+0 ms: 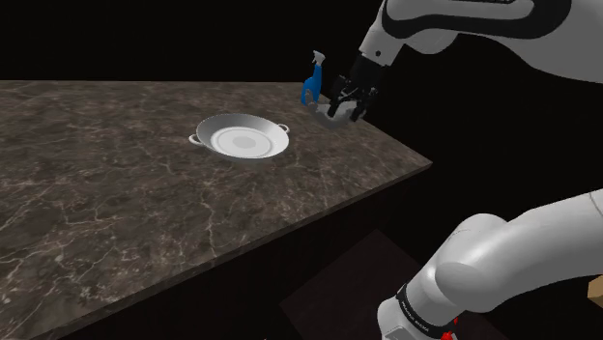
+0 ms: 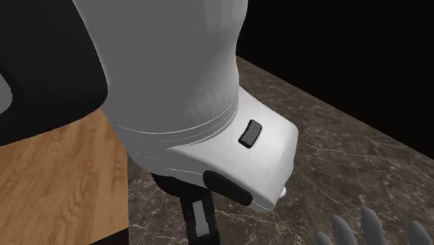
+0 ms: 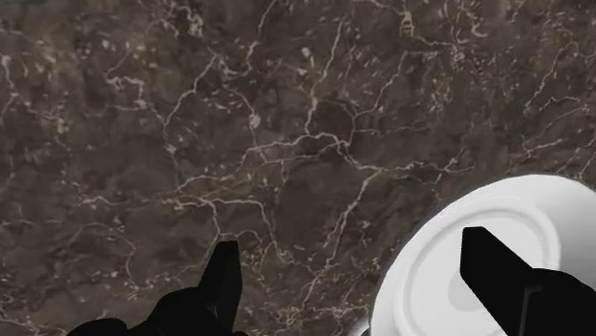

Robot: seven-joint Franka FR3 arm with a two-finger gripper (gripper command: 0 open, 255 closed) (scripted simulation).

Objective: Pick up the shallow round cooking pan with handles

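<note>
We seem to be in a home kitchen: a dark, white-veined marble countertop (image 1: 116, 193) carries a shallow round pan (image 1: 243, 141) with two small handles near its middle and a blue spray bottle (image 1: 310, 89) at its far edge, a wood-grained surface (image 2: 62, 174) adjoining it.

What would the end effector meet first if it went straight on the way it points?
Probably the dark marbled countertop between the end effector's open fingers; one finger lines up with the white round pan.
</note>
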